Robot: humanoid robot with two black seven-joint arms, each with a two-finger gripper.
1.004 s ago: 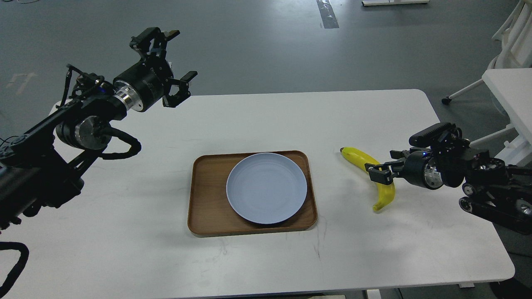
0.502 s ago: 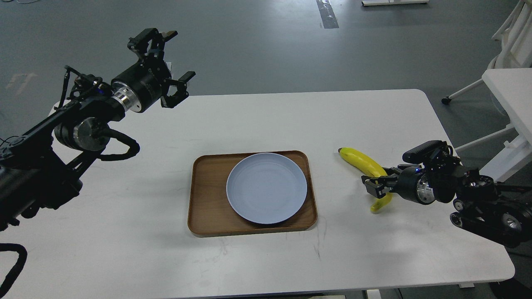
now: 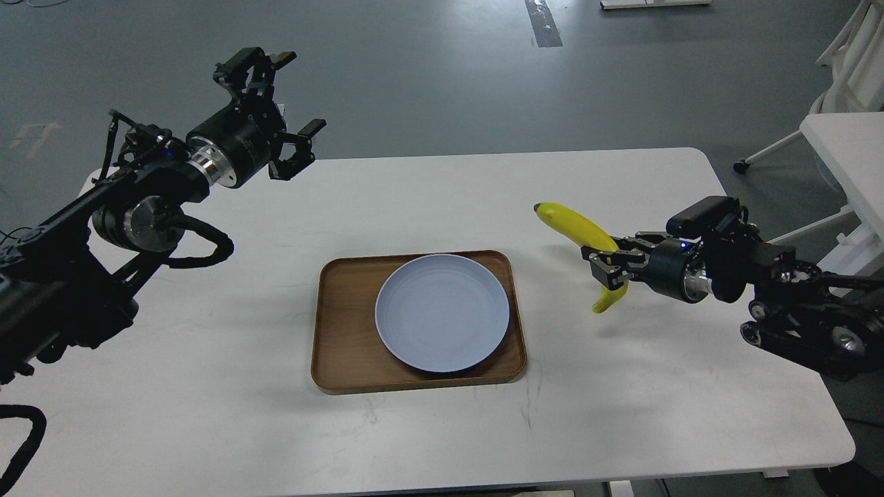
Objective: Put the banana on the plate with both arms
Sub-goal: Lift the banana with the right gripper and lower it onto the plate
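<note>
The yellow banana [image 3: 577, 226] hangs in the air to the right of the plate, held near its lower half. My right gripper [image 3: 606, 266] is shut on it and holds it above the white table. The pale blue-grey plate [image 3: 442, 312] lies empty on the right part of a brown wooden tray [image 3: 345, 324] at the table's middle. My left gripper [image 3: 280, 103] is open and empty, raised high over the table's far left corner, well away from the plate and banana.
The white table [image 3: 621, 400] carries only the tray and plate. Another white table [image 3: 839, 148] and white chair legs stand at the right beyond the table's edge. Grey floor lies behind.
My right gripper has closed on the banana and lifted it off the table, moving up and to the left toward the plate. The left arm has barely moved.
</note>
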